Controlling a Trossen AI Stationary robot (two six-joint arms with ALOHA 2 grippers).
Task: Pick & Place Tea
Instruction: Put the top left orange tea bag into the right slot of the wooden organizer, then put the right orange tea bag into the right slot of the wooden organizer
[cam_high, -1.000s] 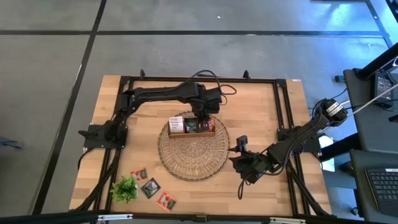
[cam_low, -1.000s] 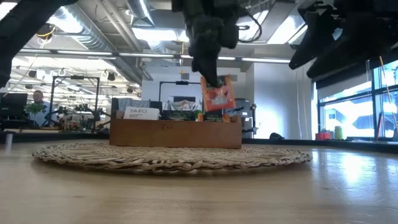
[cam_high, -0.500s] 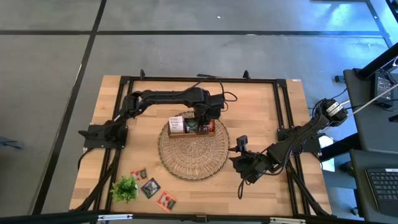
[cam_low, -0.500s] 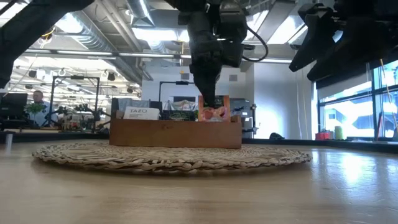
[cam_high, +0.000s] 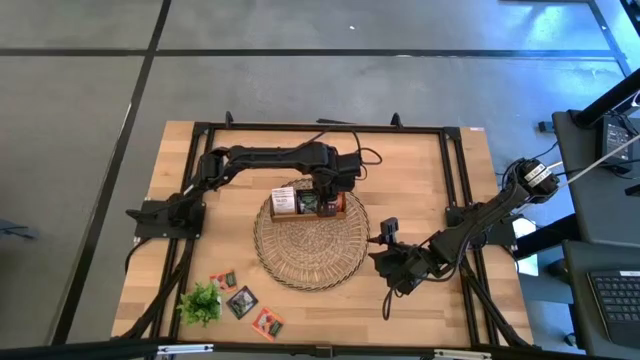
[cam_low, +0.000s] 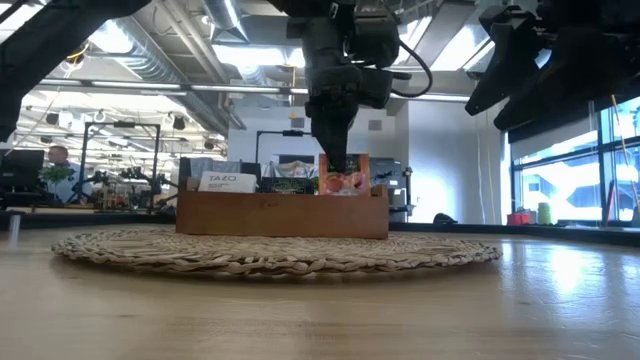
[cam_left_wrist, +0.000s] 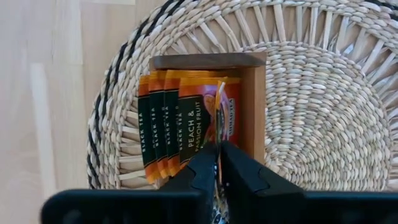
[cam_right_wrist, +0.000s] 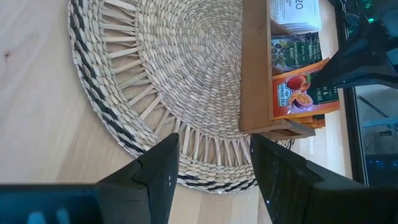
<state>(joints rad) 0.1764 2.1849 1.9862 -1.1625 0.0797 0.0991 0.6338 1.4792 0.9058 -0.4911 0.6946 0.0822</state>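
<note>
Here left gripper (cam_left_wrist: 217, 163) pinches orange sachet (cam_left_wrist: 219, 115) inside tray (cam_left_wrist: 255, 106).

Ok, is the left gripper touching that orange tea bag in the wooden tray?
Touching. In the left wrist view the left gripper has its jaws closed around the top edge of the orange tea bag, which stands in the end compartment of the wooden tray.

The brown wooden three-compartment tray (cam_high: 308, 204) sits on the far part of the round woven wicker mat (cam_high: 310, 250). Its end compartment is packed with upright orange tea sachets (cam_left_wrist: 186, 127), and the left pincer (cam_left_wrist: 217, 167) stands directly over it, blocking entry from above. The mat's near half lies open. The right pincer (cam_right_wrist: 211, 163), jaws spread, hangs beside the mat's right edge. On the near-left light wooden worktop (cam_high: 420, 180), loose sachets (cam_high: 241, 300) and a small green plant sprig (cam_high: 200, 302) take up the corner.
</note>
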